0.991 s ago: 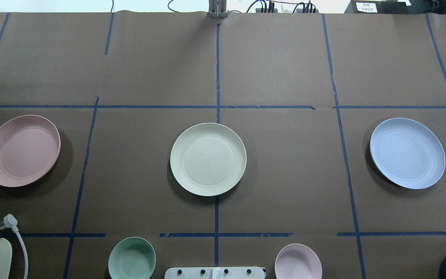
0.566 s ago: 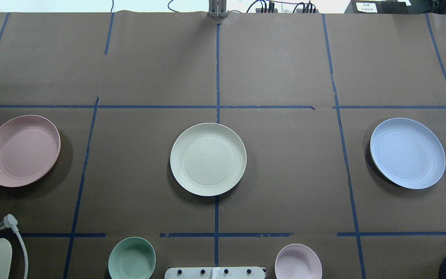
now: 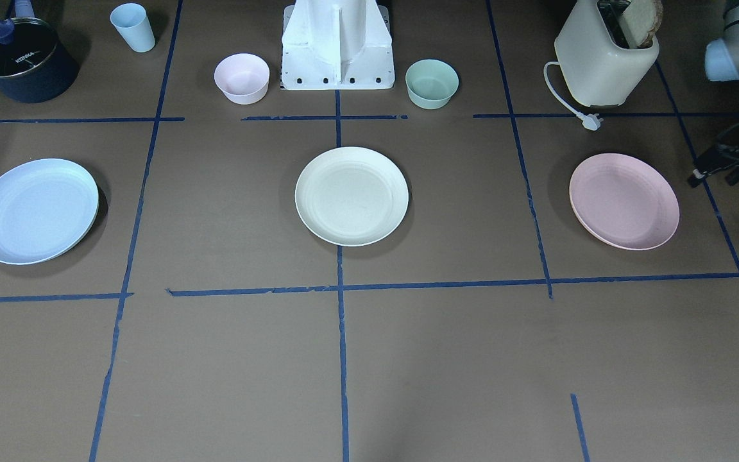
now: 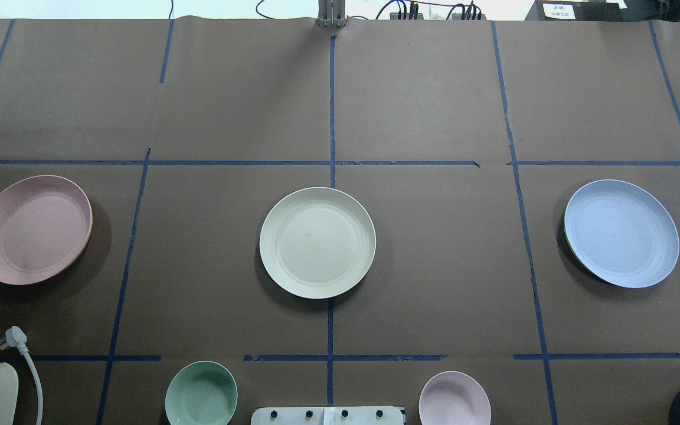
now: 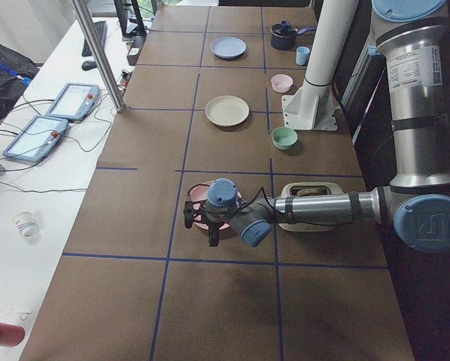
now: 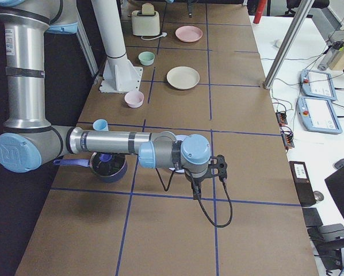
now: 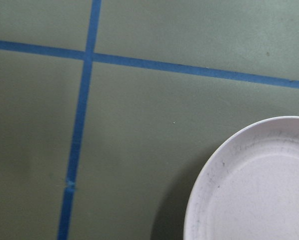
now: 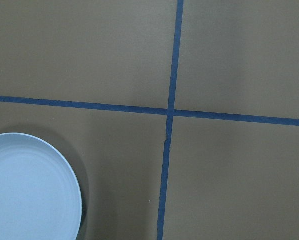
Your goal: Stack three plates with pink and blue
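Observation:
Three plates lie apart in a row on the brown table. The pink plate (image 4: 33, 229) is at the left, the cream plate (image 4: 317, 242) in the middle and the blue plate (image 4: 621, 233) at the right. My left gripper (image 3: 713, 174) hovers just outside the pink plate (image 3: 624, 200); it is open. The left wrist view shows the pink plate's rim (image 7: 254, 185) and no fingers. My right gripper (image 6: 195, 180) shows only in the exterior right view, near the blue plate (image 8: 29, 190); it is open.
A green bowl (image 4: 201, 394) and a pink bowl (image 4: 455, 398) flank the robot base (image 3: 337, 45). A toaster (image 3: 607, 58) with a loose plug (image 4: 15, 337) stands near the pink plate. A dark pot (image 3: 20, 58) and a blue cup (image 3: 133, 27) stand near the blue plate.
A dark sliver of the left arm now shows at the overhead view's left edge, beside the pink plate. The plates have not moved.

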You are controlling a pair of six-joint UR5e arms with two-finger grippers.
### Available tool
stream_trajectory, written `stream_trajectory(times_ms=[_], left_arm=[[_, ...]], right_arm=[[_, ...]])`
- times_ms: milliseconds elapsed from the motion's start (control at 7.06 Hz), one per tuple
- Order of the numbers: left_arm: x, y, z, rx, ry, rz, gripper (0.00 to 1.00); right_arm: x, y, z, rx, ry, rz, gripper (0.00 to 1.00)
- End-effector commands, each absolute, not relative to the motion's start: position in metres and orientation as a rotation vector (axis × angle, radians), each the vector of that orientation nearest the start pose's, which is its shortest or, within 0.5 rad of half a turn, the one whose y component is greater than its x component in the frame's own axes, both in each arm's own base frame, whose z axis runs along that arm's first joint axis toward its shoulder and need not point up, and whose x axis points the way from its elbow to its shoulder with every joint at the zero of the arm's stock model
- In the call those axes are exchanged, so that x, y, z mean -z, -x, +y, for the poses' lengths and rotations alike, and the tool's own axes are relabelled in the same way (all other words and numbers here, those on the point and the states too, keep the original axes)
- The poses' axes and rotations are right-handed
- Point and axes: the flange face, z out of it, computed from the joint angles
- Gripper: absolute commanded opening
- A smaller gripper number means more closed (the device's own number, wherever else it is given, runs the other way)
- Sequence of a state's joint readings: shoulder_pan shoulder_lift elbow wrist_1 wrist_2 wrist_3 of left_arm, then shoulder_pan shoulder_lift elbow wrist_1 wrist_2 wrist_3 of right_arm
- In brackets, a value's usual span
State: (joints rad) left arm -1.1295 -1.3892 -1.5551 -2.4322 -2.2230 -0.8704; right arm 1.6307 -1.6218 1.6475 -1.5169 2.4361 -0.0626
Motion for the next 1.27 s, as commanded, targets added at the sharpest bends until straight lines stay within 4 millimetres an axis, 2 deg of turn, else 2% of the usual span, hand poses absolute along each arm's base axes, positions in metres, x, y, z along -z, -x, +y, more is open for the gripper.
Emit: stream_trajectory(times_ms=[0,142,283,425,566,708,850,991,1133], left_arm=[[-0.660,-0.161,-0.419,0.167,-0.111,0.874,0.91],[-0.665,-0.179,-0.418,0.136,-0.092,0.871,0.91],[-0.668,-0.187,-0.419,0.125,-0.087,0.867,0.91],[-0.668,-0.187,-0.418,0.124,-0.088,0.866,0.74],[-0.669,-0.187,-0.418,0.121,-0.087,0.866,0.46],[-0.667,-0.186,-0.417,0.113,-0.096,0.875,0.32],[-0.667,-0.183,-0.414,0.108,-0.103,0.888,0.25],[-0.667,-0.181,-0.414,0.110,-0.104,0.889,0.12],[-0.667,-0.180,-0.414,0.114,-0.101,0.888,0.06]], right_arm=[[-0.634,-0.086,-0.471,0.030,-0.124,-0.857,1.00],[-0.633,-0.086,-0.471,0.030,-0.124,-0.857,1.00],[-0.633,-0.086,-0.472,0.031,-0.126,-0.857,1.00],[-0.632,-0.086,-0.472,0.031,-0.127,-0.857,1.00],[-0.631,-0.086,-0.472,0.033,-0.130,-0.857,1.00],[-0.629,-0.086,-0.474,0.034,-0.133,-0.857,1.00],[-0.628,-0.086,-0.475,0.035,-0.136,-0.858,1.00],[-0.628,-0.086,-0.475,0.036,-0.136,-0.858,1.00],[-0.627,-0.086,-0.475,0.036,-0.137,-0.858,1.00]])
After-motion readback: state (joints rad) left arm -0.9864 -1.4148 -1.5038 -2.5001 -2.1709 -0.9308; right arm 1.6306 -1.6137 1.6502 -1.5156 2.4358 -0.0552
